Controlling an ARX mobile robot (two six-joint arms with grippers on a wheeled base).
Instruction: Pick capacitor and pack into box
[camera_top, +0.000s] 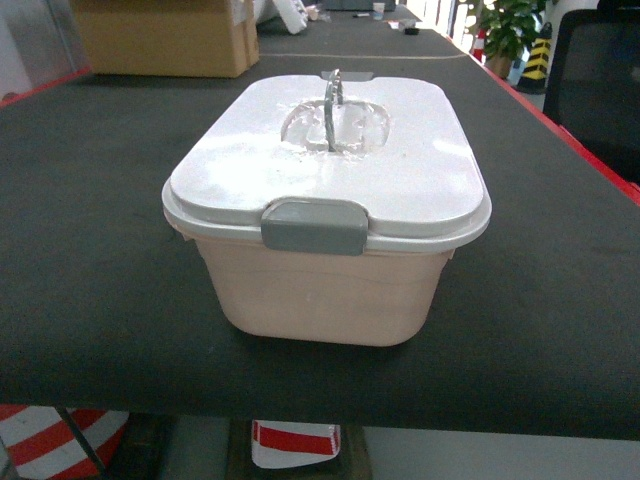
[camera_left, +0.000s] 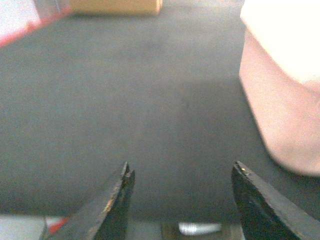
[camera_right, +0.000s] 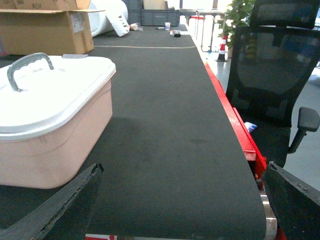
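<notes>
A long table (camera_top: 90, 300) covered in dark, finely ribbed matting is stretching away toward the far end of the room, its edges trimmed in red. The box (camera_top: 325, 200) is sitting near the front edge at the middle of the table, its white lid (camera_top: 400, 170) lying closed, the grey front latch (camera_top: 314, 225) folded down and the grey handle (camera_top: 332, 108) standing upright. A brown cardboard carton (camera_top: 165, 35) is resting at the far left of the table, and its printing is too blurred to read. A black mesh office chair (camera_right: 272, 80) is standing off the right edge, with a potted plant (camera_top: 510, 28) and a red-and-white cone (camera_right: 221, 50) farther back. The left gripper (camera_left: 182, 200) is hanging near the table's front edge, left of the box, its jaws spread wide and holding nothing. The right gripper (camera_right: 182, 200) is hovering right of the box, likewise gaping wide and empty. No capacitor is showing in any view.
</notes>
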